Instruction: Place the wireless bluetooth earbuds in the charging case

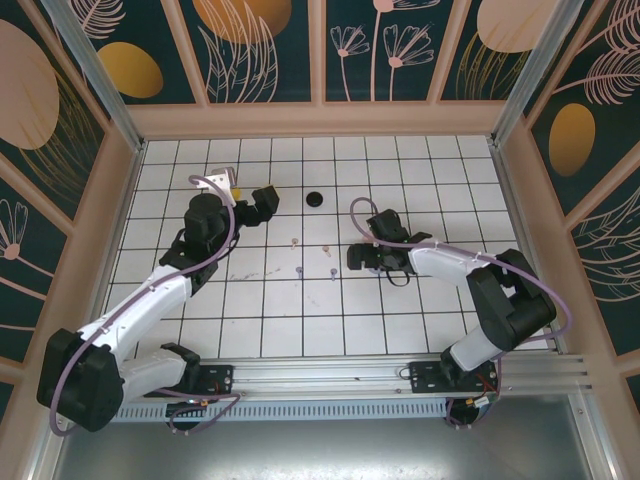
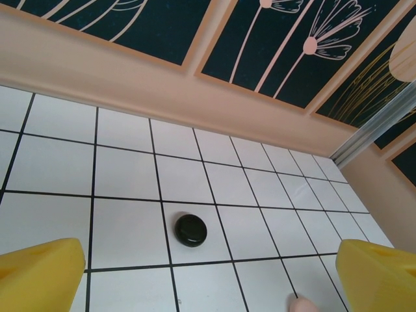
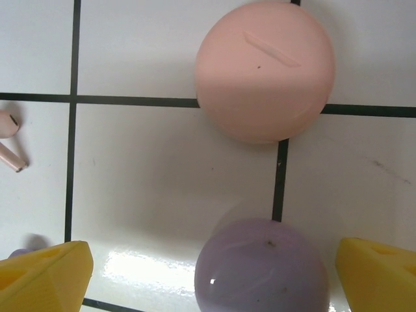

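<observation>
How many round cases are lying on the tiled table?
3. The black case lies alone on a far tile; the pink case and the purple case lie near each other, not touching. More may hide under the right arm.

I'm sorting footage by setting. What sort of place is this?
Probably a purpose-built robot test cell, not a home: a white tabletop ruled in a black grid, patterned wall panels boxing it in on three sides, and an aluminium rail along its near edge.

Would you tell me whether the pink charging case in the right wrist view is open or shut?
Shut: the pink case shows a smooth closed dome, no cavity; a pink earbud lies loose to its left.
</observation>
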Robot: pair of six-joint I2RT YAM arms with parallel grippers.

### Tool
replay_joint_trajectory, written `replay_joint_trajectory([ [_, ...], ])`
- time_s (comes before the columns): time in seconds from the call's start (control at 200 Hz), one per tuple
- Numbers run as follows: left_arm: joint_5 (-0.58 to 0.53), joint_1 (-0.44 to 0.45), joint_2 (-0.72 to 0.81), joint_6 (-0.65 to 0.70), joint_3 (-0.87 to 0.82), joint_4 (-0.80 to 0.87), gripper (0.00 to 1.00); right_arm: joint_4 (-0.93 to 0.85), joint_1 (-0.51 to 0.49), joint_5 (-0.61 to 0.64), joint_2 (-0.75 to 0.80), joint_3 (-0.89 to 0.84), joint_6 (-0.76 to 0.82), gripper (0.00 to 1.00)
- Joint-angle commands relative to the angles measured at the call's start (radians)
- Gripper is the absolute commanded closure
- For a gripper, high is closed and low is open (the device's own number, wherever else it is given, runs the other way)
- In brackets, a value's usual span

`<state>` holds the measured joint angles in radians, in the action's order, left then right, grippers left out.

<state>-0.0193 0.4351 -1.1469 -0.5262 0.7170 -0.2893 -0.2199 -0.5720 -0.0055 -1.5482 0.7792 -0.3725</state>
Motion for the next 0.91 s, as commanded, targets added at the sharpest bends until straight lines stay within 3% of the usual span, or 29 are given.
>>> replay_joint_trajectory([
  [0.0, 0.019, 0.008, -0.012, -0.005, 0.016, -0.045, 0.01, -0.028, -0.022, -0.008, 0.006, 0.020, -0.008, 0.04],
  [0.435, 0.020, 0.010, -0.031, 0.005, 0.019, -0.052, 0.01, -0.115, -0.058, 0.007, 0.044, 0.038, -0.045, 0.05],
  [0.571, 0.025, 0.010, -0.036, 0.008, 0.021, -0.055, 0.01, -0.171, -0.061, 0.067, 0.046, 0.069, -0.065, 0.05],
  [0.901, 0.048, 0.011, -0.047, 0.019, 0.031, -0.050, 0.01, -0.255, -0.061, 0.104, -0.076, 0.154, 0.084, 0.14],
])
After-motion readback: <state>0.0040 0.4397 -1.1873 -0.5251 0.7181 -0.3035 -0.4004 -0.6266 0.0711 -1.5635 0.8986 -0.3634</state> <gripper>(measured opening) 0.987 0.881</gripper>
